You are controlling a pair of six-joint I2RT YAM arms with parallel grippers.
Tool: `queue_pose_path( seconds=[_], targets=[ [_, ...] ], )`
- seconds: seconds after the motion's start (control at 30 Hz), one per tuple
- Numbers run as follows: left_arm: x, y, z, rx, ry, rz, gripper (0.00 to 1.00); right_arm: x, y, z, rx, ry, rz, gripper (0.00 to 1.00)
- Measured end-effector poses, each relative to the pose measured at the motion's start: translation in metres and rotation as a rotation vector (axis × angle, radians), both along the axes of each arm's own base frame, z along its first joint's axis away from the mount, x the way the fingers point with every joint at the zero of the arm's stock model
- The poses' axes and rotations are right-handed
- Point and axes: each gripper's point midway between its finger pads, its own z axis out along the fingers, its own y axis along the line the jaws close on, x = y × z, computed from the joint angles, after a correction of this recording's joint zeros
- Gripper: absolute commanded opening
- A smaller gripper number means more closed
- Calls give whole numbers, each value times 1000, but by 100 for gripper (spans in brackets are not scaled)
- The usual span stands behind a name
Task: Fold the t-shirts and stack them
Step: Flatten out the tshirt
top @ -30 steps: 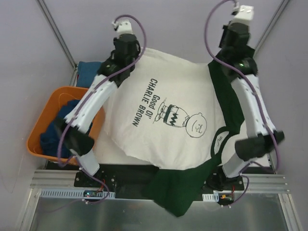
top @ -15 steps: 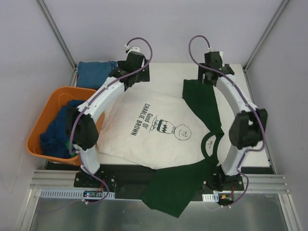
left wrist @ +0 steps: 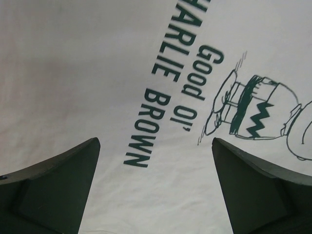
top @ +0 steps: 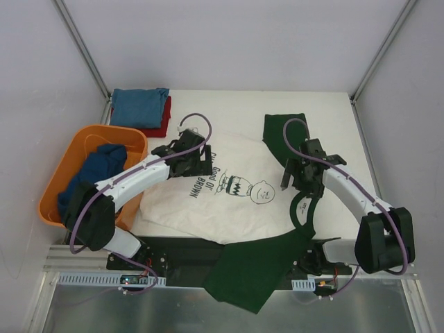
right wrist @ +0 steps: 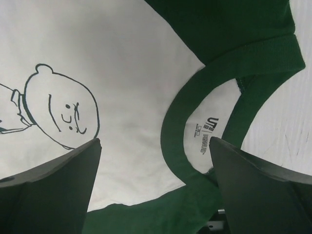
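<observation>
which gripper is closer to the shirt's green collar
Right. The right gripper hangs open just above the collar; the left gripper, also open, is farther off, over the printed words.

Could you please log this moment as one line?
left jaws: open over print | right jaws: open over collar | cream t-shirt: spread print-up

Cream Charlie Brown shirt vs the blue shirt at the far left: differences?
Cream shirt is spread open, print up; blue shirt is folded into a compact rectangle. Cream shirt lies on the table, one green sleeve draped over the near edge; blue shirt sits atop a red shirt. Both are t-shirts.
</observation>
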Motion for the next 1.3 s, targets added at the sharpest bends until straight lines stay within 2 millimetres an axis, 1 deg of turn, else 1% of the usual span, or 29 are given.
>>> queue_pose_path(
  seconds=[0.07, 0.17, 0.3, 0.4, 0.6, 0.7, 0.77, 0.97, 1.07, 1.2, 1.3],
  targets=[
    [-14, 5, -14, 0, 39, 8, 99, -4, 1, -4, 6, 25, -13, 97],
    [-23, 9, -25, 2, 68, 20, 99, -1, 3, -12, 6, 60, -20, 97],
    [-23, 6, -28, -18, 74, 29, 99, 11, 6, -29, -8, 142, -28, 97],
    [-21, 1, -32, -33, 80, 35, 99, 21, 4, -38, -9, 176, -46, 97],
    [-20, 2, -58, -18, 155, 50, 99, 51, -4, -46, -8, 206, -96, 97],
    [-16, -1, -71, -20, 204, 54, 99, 68, -9, -52, -13, 230, -121, 97],
    [-11, -6, -76, -31, 229, 52, 99, 74, -14, -54, -28, 258, -134, 97],
    [7, -33, -77, -95, 264, 13, 99, 98, -26, -54, -31, 308, -165, 98],
    [17, -45, -75, -131, 273, -5, 99, 115, -35, -54, -18, 326, -181, 98],
    [29, -57, -72, -173, 284, -19, 99, 145, -47, -52, 3, 325, -194, 98],
    [41, -68, -70, -213, 292, -35, 99, 176, -54, -49, 14, 294, -185, 98]
  ],
)
